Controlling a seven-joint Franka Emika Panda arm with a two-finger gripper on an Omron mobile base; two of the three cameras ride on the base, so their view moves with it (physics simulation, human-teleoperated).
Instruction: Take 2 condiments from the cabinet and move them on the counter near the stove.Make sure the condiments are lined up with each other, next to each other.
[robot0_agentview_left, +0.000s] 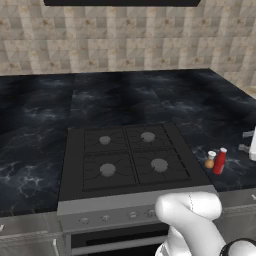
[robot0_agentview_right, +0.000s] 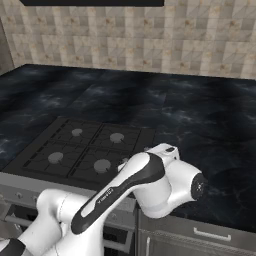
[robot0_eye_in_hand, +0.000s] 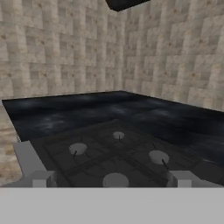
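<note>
Two condiments stand upright side by side on the black counter (robot0_agentview_left: 40, 110), just right of the stove (robot0_agentview_left: 125, 172). One is a slim red bottle (robot0_agentview_left: 219, 162) with a white cap; the shorter orange-brown bottle (robot0_agentview_left: 210, 161) is on its left. At the right edge of the left base view my gripper (robot0_agentview_left: 245, 141) hovers a little right of and above the bottles. It is open, with nothing between its fingers (robot0_agentview_left: 247, 134), which point left. In the hand view the gripper (robot0_eye_in_hand: 110, 179) looks across the stove (robot0_eye_in_hand: 109, 153). The cabinet is out of view.
A tiled wall (robot0_agentview_left: 125, 40) runs behind the counter and turns a corner at the left. A dark hood edge (robot0_agentview_left: 120, 2) hangs above. My white arm (robot0_agentview_right: 130, 185) crosses the stove's front right corner in the right base view. Knobs (robot0_agentview_left: 105, 218) line the stove front.
</note>
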